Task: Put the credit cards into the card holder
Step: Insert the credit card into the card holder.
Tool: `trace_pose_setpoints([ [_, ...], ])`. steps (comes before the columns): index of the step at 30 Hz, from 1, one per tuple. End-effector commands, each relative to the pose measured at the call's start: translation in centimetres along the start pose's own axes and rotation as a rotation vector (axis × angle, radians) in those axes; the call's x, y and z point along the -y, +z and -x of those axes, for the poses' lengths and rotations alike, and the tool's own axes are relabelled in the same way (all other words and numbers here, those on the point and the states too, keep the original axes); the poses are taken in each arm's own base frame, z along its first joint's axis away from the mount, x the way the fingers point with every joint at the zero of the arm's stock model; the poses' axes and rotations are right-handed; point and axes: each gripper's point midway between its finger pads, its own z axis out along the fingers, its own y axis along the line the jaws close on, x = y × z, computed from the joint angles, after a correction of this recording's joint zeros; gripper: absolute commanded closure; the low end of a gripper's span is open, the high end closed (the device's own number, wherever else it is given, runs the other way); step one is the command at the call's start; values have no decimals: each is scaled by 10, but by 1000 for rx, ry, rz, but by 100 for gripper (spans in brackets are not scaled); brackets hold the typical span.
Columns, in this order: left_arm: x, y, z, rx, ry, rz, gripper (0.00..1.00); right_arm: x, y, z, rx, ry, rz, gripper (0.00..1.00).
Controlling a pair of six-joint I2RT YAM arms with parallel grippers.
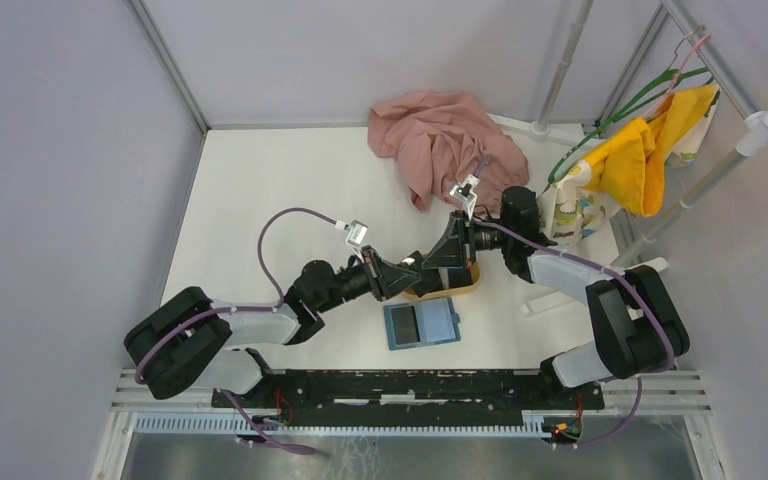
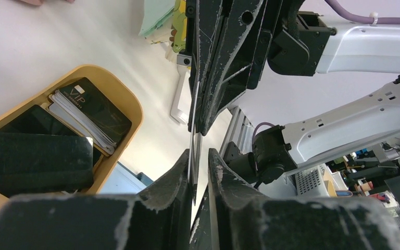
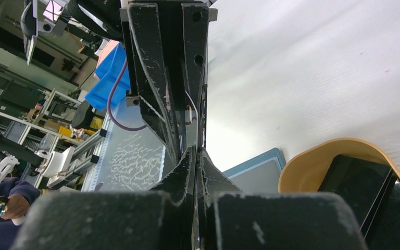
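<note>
Teal-blue rectangular folding card holder (image 1: 420, 323) lies flat on the white table (image 1: 260, 200), just beside the oval tan wooden tray (image 2: 130, 104) stacked with black credit cards (image 2: 36, 156). Above the tray, the right gripper (image 3: 195, 161) pinches a thin card (image 2: 192, 146), seen edge-on. The card's other end sits between the slightly parted jaws of the left gripper (image 2: 200, 166).

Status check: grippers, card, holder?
Right gripper shut on a credit card over the tray. Left gripper jaws apart around it. Card holder open, unobstructed.
</note>
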Motion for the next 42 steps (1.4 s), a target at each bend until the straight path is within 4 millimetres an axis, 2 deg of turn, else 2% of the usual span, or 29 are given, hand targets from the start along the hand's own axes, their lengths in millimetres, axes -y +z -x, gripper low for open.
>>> trace_pose_setpoints([
  [1,17,-1,24,79,58,-40,81,-5,0,5,4,-65,20,100],
  [6,17,-5,26,90,57,-35,85,-7,0,6,4,-75,23,100],
  [9,19,-7,28,96,52,-39,92,-7,0,6,4,-79,23,100],
  [16,16,-13,28,92,55,-32,98,-7,0,6,0,-96,30,99],
  [17,13,-14,26,79,56,-22,98,-8,0,7,-3,-110,32,96],
  [19,7,-16,20,35,62,0,98,-6,-1,7,-23,-168,35,80],
  [21,1,-18,12,-28,76,37,98,0,-3,3,-70,-220,12,70],
  [23,-9,-24,5,-80,107,95,98,7,-8,3,-137,-348,-36,61],
  [26,-23,-39,0,-113,145,192,98,21,-20,4,-230,-521,-136,54],
  [29,-31,-54,-1,-130,179,259,98,26,-30,-3,-283,-655,-191,51],
  [31,-29,-62,-2,-139,197,261,98,24,-34,-12,-307,-764,-180,50],
  [36,-29,-74,-11,-169,202,263,98,20,-45,-48,-396,-1062,-95,51],
  [39,-28,-78,-15,-178,196,250,98,21,-50,-63,-437,-1127,-74,51],
  [42,-26,-79,-17,-183,193,239,98,23,-51,-79,-460,-1169,-28,56],
])
